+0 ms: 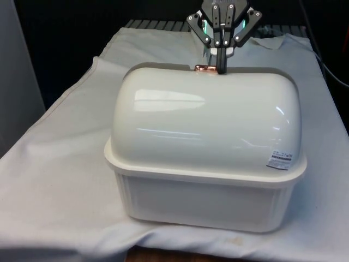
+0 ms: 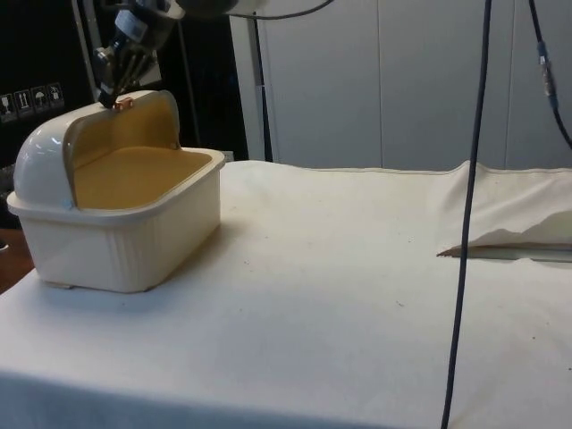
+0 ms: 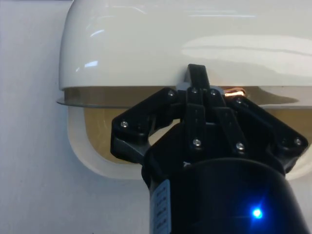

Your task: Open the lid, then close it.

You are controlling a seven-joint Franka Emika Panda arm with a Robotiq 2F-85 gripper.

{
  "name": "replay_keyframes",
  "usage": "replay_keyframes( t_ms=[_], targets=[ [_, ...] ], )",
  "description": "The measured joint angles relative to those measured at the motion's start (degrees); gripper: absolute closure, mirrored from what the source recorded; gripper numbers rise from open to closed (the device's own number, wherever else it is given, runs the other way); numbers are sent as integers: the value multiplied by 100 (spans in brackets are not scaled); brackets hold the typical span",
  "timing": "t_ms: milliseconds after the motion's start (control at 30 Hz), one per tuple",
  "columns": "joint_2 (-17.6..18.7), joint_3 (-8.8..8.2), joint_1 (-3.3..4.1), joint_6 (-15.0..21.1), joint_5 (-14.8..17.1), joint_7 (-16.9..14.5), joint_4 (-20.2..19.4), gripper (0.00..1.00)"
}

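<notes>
A cream bread box (image 1: 202,202) stands on the white cloth with its back to the front view. Its domed roll-top lid (image 1: 207,114) is rolled back, so the yellowish inside (image 2: 134,170) is uncovered in the side view. A copper handle (image 1: 205,68) sits on the lid's raised edge, at the top of the dome. My gripper (image 1: 222,67) comes down from above onto one end of that handle, fingers pressed together on it. In the side view the gripper (image 2: 113,101) is at the handle (image 2: 124,104). The wrist view has the fingertips (image 3: 197,78) at the lid's edge, beside the handle (image 3: 235,91).
The box (image 2: 125,246) stands near one end of the table. A black cable (image 2: 469,223) hangs down in the side view. The cloth (image 2: 509,237) is folded up there, over a gap. A small label (image 1: 280,159) sticks to the lid's lower corner.
</notes>
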Motion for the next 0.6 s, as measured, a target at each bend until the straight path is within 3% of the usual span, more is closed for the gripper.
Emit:
replay_keyframes(
  t_ms=[167,600],
  targets=[
    [235,0,0,132,0,155,195,100],
    [298,-6,0,229,0,527,264,100]
  ],
)
